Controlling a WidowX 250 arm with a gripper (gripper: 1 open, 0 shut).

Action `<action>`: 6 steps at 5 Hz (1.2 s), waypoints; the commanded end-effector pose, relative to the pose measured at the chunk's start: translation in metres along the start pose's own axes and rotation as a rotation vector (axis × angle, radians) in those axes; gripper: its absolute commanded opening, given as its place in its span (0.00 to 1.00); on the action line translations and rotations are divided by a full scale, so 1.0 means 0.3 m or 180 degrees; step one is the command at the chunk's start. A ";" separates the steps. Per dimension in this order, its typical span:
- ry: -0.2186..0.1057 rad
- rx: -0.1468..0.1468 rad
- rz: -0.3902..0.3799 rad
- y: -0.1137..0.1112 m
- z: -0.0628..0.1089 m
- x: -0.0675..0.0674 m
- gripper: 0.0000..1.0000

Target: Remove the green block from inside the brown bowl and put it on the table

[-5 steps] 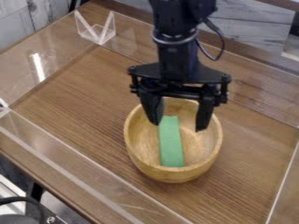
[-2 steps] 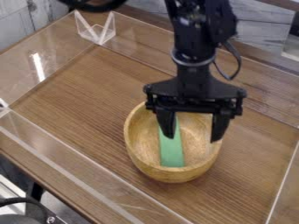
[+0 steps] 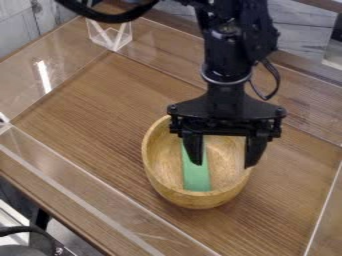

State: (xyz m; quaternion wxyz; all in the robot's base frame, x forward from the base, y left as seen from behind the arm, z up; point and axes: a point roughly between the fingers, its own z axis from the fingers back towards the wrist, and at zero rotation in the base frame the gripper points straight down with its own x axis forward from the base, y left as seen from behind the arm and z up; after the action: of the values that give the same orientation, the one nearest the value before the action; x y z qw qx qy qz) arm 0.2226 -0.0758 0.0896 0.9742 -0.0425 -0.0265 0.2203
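Note:
The brown bowl (image 3: 163, 180) sits on the table (image 3: 94, 110) right of centre, near the front. Inside it lies the green block (image 3: 198, 176), a flat bar running front to back across the bowl's bottom. My black gripper (image 3: 223, 155) points straight down over the bowl with its jaws open wide. One finger (image 3: 194, 150) dips in above the block's far end, and the other stands near the bowl's right rim. Nothing is held between them. The block's far end is partly hidden behind the left finger.
Clear acrylic walls (image 3: 80, 190) edge the table on the left and front. A small clear stand (image 3: 110, 33) sits at the back left. Bare wood lies to the left of the bowl and behind it.
The gripper has shifted right and sunk lower over the bowl, with a slight roll of the wrist. Its jaws stay open. Bowl and block have not moved.

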 end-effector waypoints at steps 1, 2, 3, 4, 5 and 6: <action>-0.0115 -0.0037 0.0347 0.005 -0.016 0.022 1.00; -0.0168 -0.0026 0.0746 0.028 -0.071 0.028 1.00; -0.0135 -0.0044 0.0778 0.014 -0.064 0.013 1.00; -0.0089 -0.0064 0.0710 -0.002 -0.048 0.013 1.00; -0.0044 -0.0089 0.0642 -0.018 -0.029 0.013 1.00; -0.0012 -0.0121 0.0703 -0.002 -0.005 0.013 1.00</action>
State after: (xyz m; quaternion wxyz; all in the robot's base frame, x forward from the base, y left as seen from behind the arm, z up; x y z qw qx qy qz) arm 0.2182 -0.0737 0.0754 0.9448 -0.0467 -0.0058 0.3243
